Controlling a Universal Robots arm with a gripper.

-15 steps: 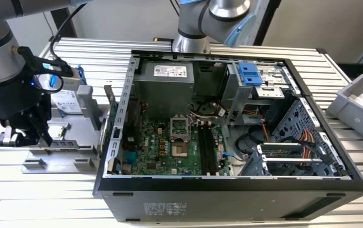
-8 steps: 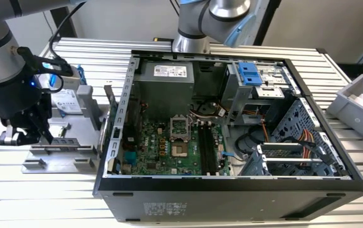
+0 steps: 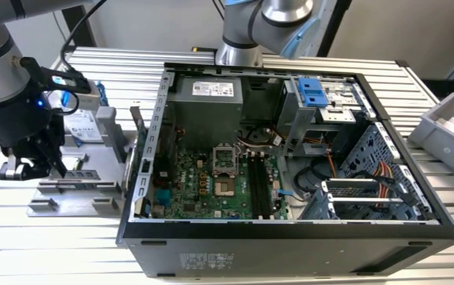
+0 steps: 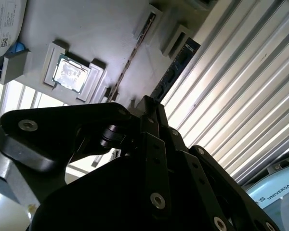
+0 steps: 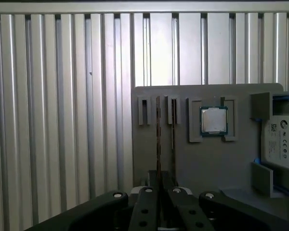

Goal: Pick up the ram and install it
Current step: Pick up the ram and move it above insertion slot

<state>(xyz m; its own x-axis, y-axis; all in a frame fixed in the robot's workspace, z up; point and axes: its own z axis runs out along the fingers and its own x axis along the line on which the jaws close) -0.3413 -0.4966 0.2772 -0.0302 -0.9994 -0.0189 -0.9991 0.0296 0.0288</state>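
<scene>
Step in hand: the pick, not the install. The gripper sits low over the grey fixture plate on the bench. That is at the exterior view's left, well apart from the open PC case.

In the first wrist view the ram is held on edge in the gripper, out of its slot. It is lined up w/ the gripper's centre and runs in under it. A second stick stands just beside it, parallel, in the next slot. Also on the plate are the small square chip in its own pocket and the hard drive at the plate's edge. Neither is touched.

Jaws: shut, w/ the tips drawn together at the ram. So the ram is clamped. It is already lifted, since it hangs over the plate beside its empty slot, but the view is poor there.

Install side: the motherboard lies in the case, w/ nothing near its long black slots.

Judgement on the next move: the ram needs carrying to the case, clear of the second stick. Then a straight push into the motherboard's slot, since any tilt could jam the board. Task is approx at its start; nothing has been carried to the case yet.
</scene>
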